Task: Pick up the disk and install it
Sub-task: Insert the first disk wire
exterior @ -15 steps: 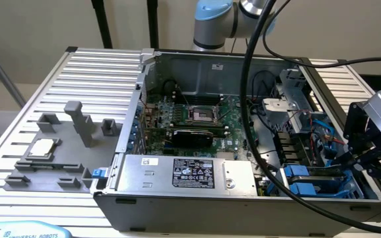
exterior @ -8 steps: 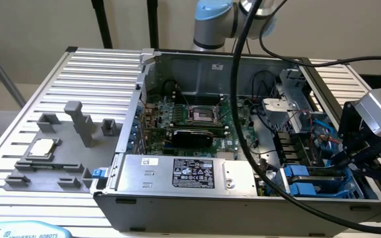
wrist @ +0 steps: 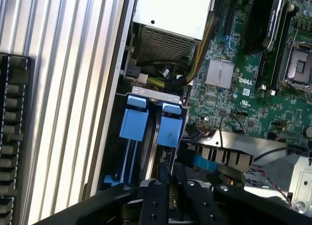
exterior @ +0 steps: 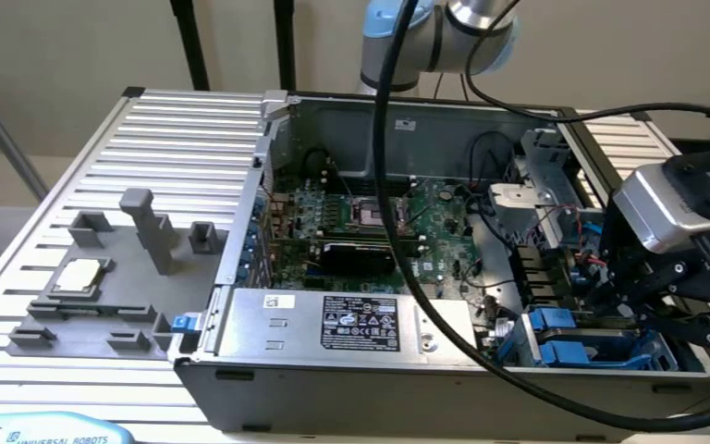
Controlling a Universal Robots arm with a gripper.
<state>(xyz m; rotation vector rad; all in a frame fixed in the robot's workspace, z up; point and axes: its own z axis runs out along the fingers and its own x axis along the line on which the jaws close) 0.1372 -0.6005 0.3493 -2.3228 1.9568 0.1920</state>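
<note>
Blue plastic marks the carrier frame of the disk [wrist: 170, 130], which stands on edge in the drive bay at the corner of the open grey steel computer case [exterior: 330, 393], toward the exterior view's right. A second blue carrier [wrist: 134, 119] sits just beside it in the same bay, so there are two carriers. The one in line with the black pincer [wrist: 169, 186] is judged to be the task's item.

The pincer hangs directly over the bay. The disk lies straight ahead of its fingers, and the carrier's long axis runs from the blue tab toward them. The fingers are drawn close together, leaving only a narrow slot. Whether they pinch the carrier's edge cannot be told.

Also present, one of each:
- the green motherboard [exterior: 435, 231]
- the large grey power-supply box with a black label [exterior: 269, 319]
- the small square silver processor chip [exterior: 80, 275], well apart on the ribbed aluminium counter [exterior: 182, 139]
</note>
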